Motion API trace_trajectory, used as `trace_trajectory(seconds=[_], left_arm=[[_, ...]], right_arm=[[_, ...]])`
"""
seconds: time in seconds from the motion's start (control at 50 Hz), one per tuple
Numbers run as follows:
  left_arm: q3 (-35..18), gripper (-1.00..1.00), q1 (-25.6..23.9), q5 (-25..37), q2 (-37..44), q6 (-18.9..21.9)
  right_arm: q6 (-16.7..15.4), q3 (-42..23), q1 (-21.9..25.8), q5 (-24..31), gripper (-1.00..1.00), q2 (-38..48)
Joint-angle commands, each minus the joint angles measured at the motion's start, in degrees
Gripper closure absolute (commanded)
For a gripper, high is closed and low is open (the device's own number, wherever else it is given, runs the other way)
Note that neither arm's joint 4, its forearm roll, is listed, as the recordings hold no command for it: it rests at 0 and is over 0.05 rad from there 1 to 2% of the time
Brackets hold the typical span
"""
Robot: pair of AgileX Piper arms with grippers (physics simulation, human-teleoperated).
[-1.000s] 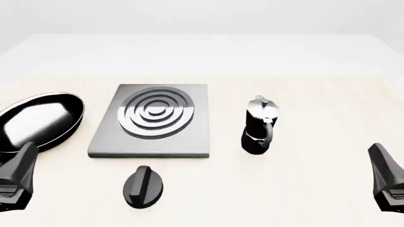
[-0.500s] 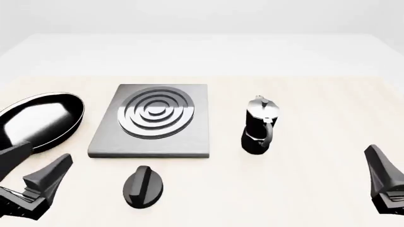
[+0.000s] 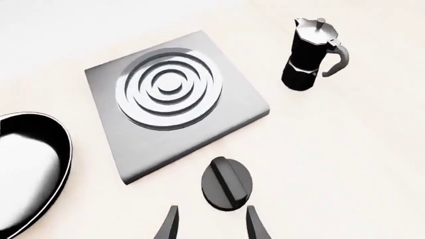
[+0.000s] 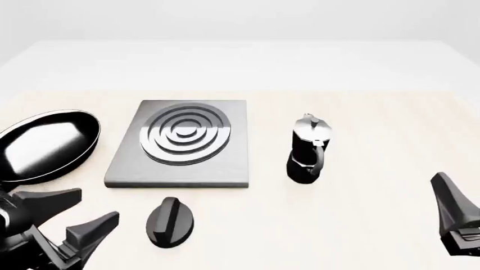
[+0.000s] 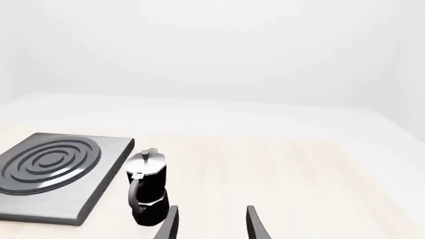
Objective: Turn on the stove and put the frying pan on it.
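The left gripper [image 4: 71,216] hovers with its fingers spread apart just left of the black knob [image 4: 170,221], which lies on the counter [image 4: 375,140] in front of the stove [image 4: 182,143]. The frying pan [image 4: 46,145] sits left of the stove, apart from it. The right gripper [image 5: 209,224] hangs well away from the moka pot [image 4: 309,149], fingers apart and empty.

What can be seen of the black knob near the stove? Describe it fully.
The knob is a glossy black teardrop-shaped disc with a raised ridge across its top. It lies flat on the pale table, on the arms' side of the grey stove plate and apart from it. Nothing touches it. The left claw, open, points at it from close by without contact; the frying pan sits farther left.
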Motion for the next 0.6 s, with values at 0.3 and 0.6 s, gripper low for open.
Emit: trace_trajectory(seconds=[0.3,0.6], left_arm=[[7.6,-1.0,-7.2,-28.5,28.2,-3.8],[9.1,-1.0,-6.8,-39.1,38.7,-4.9]], right_arm=[[0.0,0.4,0.5,0.2,-1.0,0.0],[-0.2,0.2,0.6,0.4,-1.0,0.0]])
